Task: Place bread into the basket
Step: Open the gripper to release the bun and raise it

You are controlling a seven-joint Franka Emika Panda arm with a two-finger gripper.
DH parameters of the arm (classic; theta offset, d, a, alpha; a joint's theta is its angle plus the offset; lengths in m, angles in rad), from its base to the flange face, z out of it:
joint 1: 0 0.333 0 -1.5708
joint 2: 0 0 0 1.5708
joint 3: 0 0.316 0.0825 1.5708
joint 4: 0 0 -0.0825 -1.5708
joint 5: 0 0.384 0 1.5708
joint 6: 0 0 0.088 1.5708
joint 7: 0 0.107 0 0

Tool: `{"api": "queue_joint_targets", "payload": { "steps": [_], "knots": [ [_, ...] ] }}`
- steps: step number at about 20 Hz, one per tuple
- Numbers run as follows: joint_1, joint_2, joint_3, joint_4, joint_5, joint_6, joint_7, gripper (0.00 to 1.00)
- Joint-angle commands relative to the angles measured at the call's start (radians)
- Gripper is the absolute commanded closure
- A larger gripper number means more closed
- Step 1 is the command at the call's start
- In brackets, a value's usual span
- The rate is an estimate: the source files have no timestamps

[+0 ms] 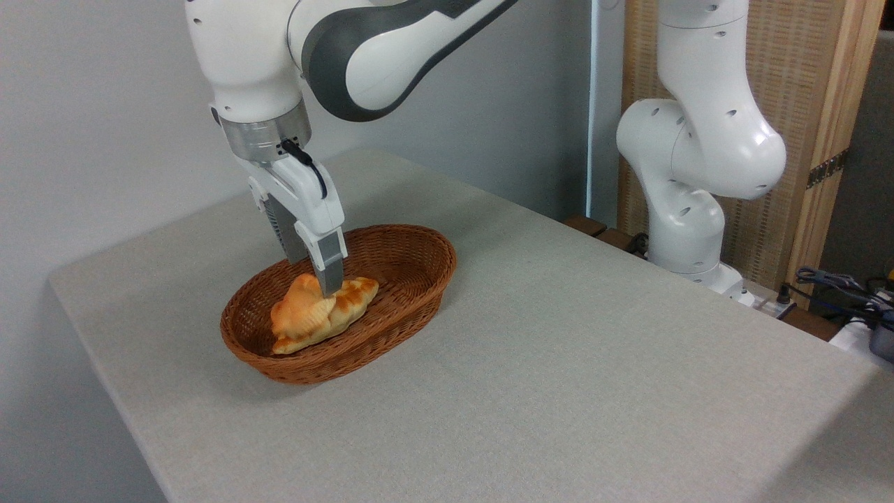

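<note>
Bread (311, 318) lies in the basket (412, 279), long axis lower-left to upper-right, jaws open over its middle.

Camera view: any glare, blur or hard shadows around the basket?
Camera view: light is soft and even, focus sharp on the basket and bread; only a faint shadow on the table under the basket's near rim; mild highlights on the white arm; no blur at the fingers.

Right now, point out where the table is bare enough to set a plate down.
Free: the wide table stretch between the basket and the arm's base, and the near strip in front of the basket. Crowded: inside the basket, where the gripper is over the bread.
</note>
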Motion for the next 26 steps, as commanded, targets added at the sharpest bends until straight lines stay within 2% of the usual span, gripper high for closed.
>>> {"api": "queue_joint_targets", "payload": {
  "steps": [1,5,8,9,13,15,24,26],
  "knots": [
    [0.003,-0.011,0.001,-0.004,-0.019,0.016,-0.006,0.00],
    [0.015,-0.039,0.018,0.037,0.005,-0.007,-0.003,0.00],
    [0.015,-0.045,0.051,0.130,0.089,-0.108,-0.002,0.00],
    [0.015,-0.047,0.053,0.158,0.103,-0.133,-0.002,0.00],
    [0.015,-0.044,0.099,0.206,0.113,-0.149,0.012,0.00],
    [0.013,-0.044,0.143,0.207,0.123,-0.150,0.079,0.00],
    [0.015,-0.048,0.159,0.212,0.123,-0.219,0.095,0.00],
    [0.003,-0.054,0.201,0.212,0.122,-0.221,0.097,0.00]
  ]
}}
